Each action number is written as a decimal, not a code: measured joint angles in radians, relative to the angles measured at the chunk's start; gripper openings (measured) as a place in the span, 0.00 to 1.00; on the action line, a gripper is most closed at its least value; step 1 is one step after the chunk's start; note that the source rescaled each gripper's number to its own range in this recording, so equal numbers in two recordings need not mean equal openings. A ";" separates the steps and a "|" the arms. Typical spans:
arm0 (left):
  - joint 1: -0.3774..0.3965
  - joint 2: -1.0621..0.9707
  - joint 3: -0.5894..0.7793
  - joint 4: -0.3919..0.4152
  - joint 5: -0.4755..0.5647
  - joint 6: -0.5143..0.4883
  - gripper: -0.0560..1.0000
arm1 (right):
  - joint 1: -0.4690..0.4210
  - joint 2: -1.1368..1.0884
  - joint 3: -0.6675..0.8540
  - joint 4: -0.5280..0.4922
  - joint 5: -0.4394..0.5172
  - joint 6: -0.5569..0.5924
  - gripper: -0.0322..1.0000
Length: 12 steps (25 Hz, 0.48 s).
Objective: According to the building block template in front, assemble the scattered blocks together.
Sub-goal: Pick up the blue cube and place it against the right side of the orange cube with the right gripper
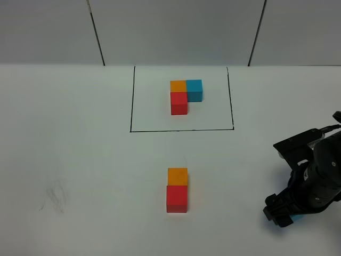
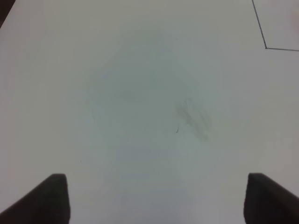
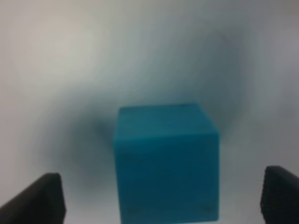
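White tabletop (image 1: 85, 138), matte, backed by pale wall panels. Far left: faint grey smudge (image 1: 53, 196), seen again below the left wrist camera. Left gripper (image 2: 156, 200): outside the overhead view; fingers (image 2: 51, 199) set wide apart over bare table, holding nothing, with one corner of the black outline at the edge of its view. Centre, far side: building block template (image 1: 154, 109), a black-lined rectangle enclosing an L of three touching cubes, with the orange cube (image 1: 178, 85) at the corner, the blue cube (image 1: 194, 89) to its right and the red cube (image 1: 179, 103) on its near side. Centre, near side, well apart from the template: loose orange cube (image 1: 177, 176) and loose red cube (image 1: 177, 199), touching face to face, red nearer the robot. Right: right gripper (image 1: 287, 217), black, low at the table; fingers (image 3: 39, 199) apart on either side of the sky-blue cube (image 3: 166, 163), a gap showing at each flank, not clamped. Overhead, only a blue sliver shows beneath this gripper, probably the same cube.
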 joint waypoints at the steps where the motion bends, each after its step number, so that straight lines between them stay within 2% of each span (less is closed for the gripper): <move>1: 0.000 0.000 0.000 0.000 0.000 0.000 0.68 | 0.000 0.006 0.001 0.000 -0.002 0.000 0.80; 8: 0.000 0.000 0.000 0.000 0.000 0.000 0.68 | 0.000 0.034 0.001 0.000 -0.030 0.000 0.77; 10: 0.000 0.000 0.000 0.000 0.000 0.000 0.68 | 0.000 0.040 0.001 0.000 -0.032 0.000 0.70; 12: 0.000 0.000 0.000 0.000 0.000 0.000 0.68 | 0.000 0.042 0.001 0.000 -0.033 -0.001 0.57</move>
